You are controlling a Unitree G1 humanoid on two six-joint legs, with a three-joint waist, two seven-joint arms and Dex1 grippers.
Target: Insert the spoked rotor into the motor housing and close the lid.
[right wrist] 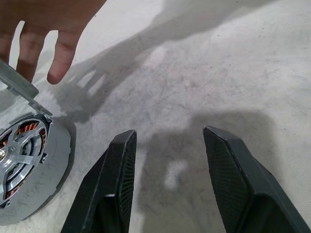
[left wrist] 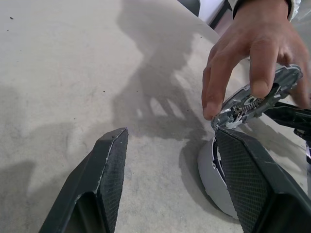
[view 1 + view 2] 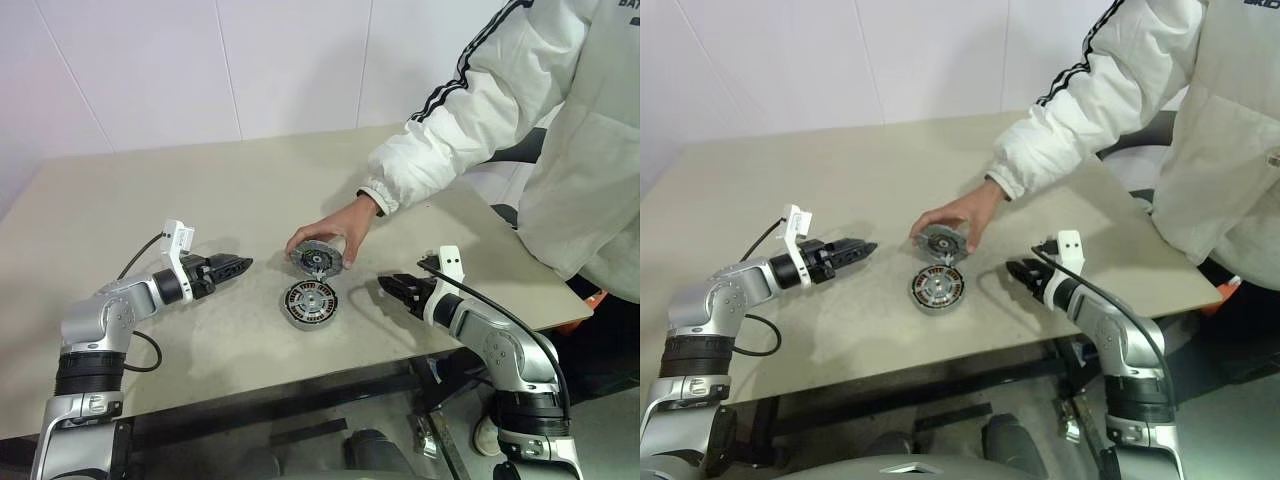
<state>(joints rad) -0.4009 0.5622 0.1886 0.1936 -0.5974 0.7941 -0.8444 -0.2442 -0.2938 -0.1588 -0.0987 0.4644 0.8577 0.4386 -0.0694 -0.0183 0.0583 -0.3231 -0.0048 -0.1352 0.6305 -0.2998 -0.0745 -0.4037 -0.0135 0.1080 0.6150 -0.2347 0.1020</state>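
1. While a person's hand (image 3: 328,232) tilts the lid (image 3: 318,258) on edge at the middle of the beige table (image 3: 120,200), both my grippers hang above the tabletop, one on each side.
2. My left gripper (image 3: 240,265) points toward the parts from my left; its jaws stand apart and hold nothing, with bare table between the fingers (image 2: 109,165) in the left wrist view.
3. My right gripper (image 3: 385,285) points in from my right, jaws likewise spread and empty, its fingers (image 1: 121,179) framing bare tabletop in the right wrist view.
4. The motor housing (image 3: 309,304) lies flat on the table between my two grippers, near the front edge, copper windings showing under a pale spoked face.
5. The lid's lower rim rests close against the housing's far edge; whether they touch, I cannot tell.
6. A white sleeve (image 3: 450,120) with dark stripes reaches in from the table's far right side.
7. I cannot make out the spoked rotor as a separate part.
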